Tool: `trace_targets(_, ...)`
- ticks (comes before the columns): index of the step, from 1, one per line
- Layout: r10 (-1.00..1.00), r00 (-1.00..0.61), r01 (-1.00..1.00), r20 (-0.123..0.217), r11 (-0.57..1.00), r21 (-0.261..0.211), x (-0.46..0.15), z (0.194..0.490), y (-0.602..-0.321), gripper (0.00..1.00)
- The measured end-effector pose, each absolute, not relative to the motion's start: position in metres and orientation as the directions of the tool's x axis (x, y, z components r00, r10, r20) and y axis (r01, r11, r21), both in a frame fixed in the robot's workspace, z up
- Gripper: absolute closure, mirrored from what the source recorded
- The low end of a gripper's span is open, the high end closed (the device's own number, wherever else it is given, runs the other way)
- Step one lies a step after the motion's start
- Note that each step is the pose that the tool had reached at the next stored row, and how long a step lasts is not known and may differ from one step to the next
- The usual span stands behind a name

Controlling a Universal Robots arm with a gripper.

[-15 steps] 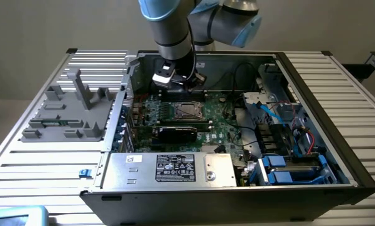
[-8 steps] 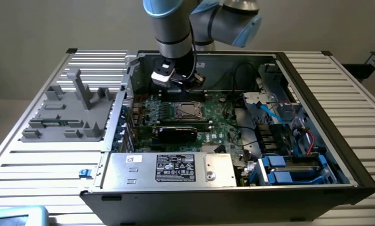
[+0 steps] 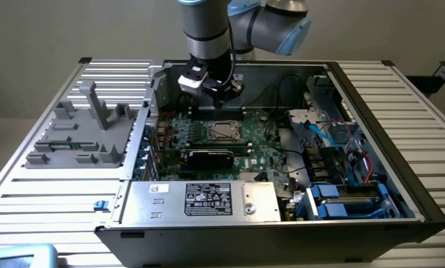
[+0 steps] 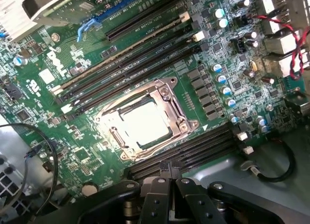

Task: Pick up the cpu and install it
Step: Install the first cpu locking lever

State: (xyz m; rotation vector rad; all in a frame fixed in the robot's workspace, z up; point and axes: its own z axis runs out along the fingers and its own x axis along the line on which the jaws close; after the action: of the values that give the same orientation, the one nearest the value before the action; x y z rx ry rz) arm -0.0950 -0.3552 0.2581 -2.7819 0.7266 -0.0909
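Closed tight with nothing between its fingers, my claw (image 3: 220, 99) hangs over the open computer case, above the far part of the green motherboard (image 3: 261, 146). In the wrist view the dark finger bases (image 4: 167, 197) press together, and no chip is caught in them.

Just ahead of the claw, toward the near side of the case in the exterior view, lies the square CPU socket with its silver metal frame (image 4: 145, 120). Inside that frame I see a pale, shiny square face, which I judge to be the cpu (image 4: 144, 121), lying flat in the socket; glare washes it out, so I cannot tell whether it is fully seated or whether the frame is latched over it. It is square, so it has no long axis of its own. In the wrist view its edges run in line with the long black memory slots (image 4: 140, 49) on one side of the socket and the second bank (image 4: 193, 149) between socket and claw.

Beyond the socket, nearer the front of the case, sits the black graphics card (image 3: 211, 158), and then the grey metal power supply box with its white label (image 3: 207, 199). Outside the case, on the slatted desk (image 3: 58, 190) toward its left edge in the exterior view, stands a grey plastic parts fixture (image 3: 81, 137).
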Motion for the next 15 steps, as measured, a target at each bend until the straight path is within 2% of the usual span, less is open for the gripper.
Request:
trace_targets(5, -0.488, 0.872, -0.477, -0.024, -0.840, -0.258, -0.094, 0.269, -0.358, 0.89)
trace_targets(8, -0.486, 0.873, -0.482, -0.045, -0.844, -0.233, -0.094, 0.269, -0.358, 0.89)
trace_targets(11, -0.477, 0.878, -0.474, -0.038, -0.855, -0.211, -0.094, 0.270, -0.358, 0.89)
trace_targets(15, -0.451, 0.892, -0.448, -0.035, -0.870, -0.206, -0.094, 0.277, -0.358, 0.89)
